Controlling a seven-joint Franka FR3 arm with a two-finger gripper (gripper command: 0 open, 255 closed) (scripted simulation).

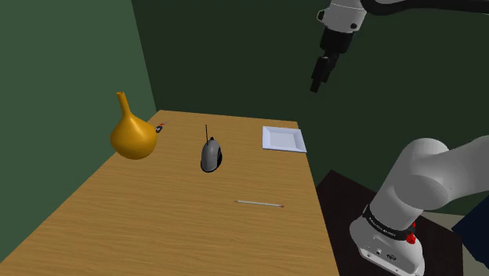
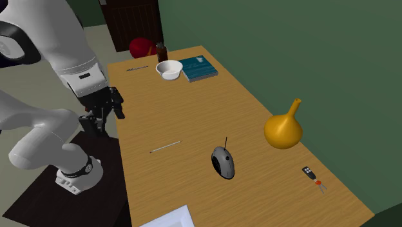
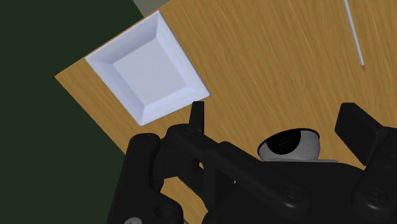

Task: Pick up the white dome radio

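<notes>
Gripper (image 1: pixel 316 85) hangs high, its jaws standing apart; the grey dome radio (image 1: pixel 211 155) lies on the table (image 1: pixel 157 223) well below, toward the shoulder view's left, past the white tray (image 1: pixel 284 139).

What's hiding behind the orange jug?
A little black key fob with a red bit peeks out behind the orange jug in the shoulder view; the jug hides part of it.

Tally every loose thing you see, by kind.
Grey dome radio: 1
Orange vase: 1
Key fob: 1
Thin rods: 2
White bowl: 1
Teal book: 1
Brown bottle: 1
White square tray: 1
Red thing: 1
Total: 10
</notes>
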